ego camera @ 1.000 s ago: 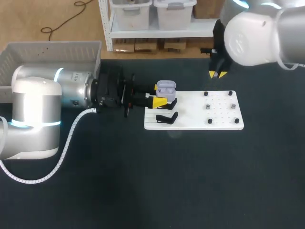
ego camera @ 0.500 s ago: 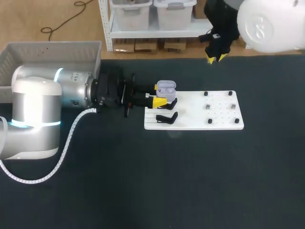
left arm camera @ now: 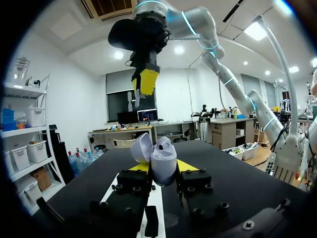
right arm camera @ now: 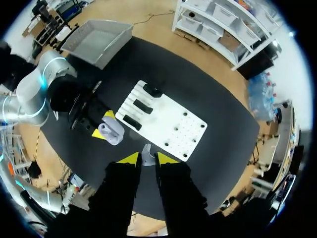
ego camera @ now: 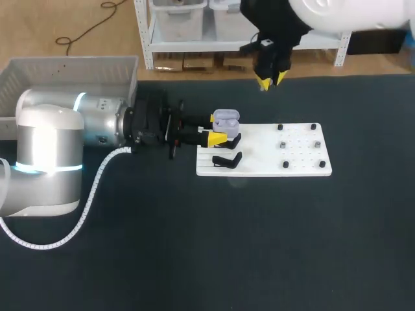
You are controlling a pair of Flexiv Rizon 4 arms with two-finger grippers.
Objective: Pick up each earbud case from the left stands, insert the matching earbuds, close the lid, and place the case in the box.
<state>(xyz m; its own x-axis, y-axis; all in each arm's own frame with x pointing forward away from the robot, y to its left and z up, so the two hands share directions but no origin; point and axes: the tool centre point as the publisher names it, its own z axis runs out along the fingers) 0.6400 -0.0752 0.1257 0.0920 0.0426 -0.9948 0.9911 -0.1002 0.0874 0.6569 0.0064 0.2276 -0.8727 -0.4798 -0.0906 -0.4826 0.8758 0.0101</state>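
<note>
Swung leftward since a second ago, from above the white board's (ego camera: 298,165) far right corner to high over the far edge of the bench (ego camera: 259,246), near its middle: right pincer (ego camera: 268,81), yellow tips pointing down. Clenched on a small white earbud (right arm camera: 146,154), pinched between the two tips in the right wrist view, well above the board. No shift on the left side: left pincer (ego camera: 217,127) lying level over the board's left end, reaching in from the bench's left edge, grasping the lilac earbud case (ego camera: 226,118) from both sides. Lid open and tilted back, seen clearly from the left wrist (left arm camera: 163,161), with the hollow of the case facing up. Three black stands (ego camera: 227,160) at the board's left end, one just under the held case, the others bare, toward the near edge. Small dark pegs (ego camera: 283,145) dotted across the board's right half. Grey box (ego camera: 65,71) at the bench's far left corner, well apart from the case.
</note>
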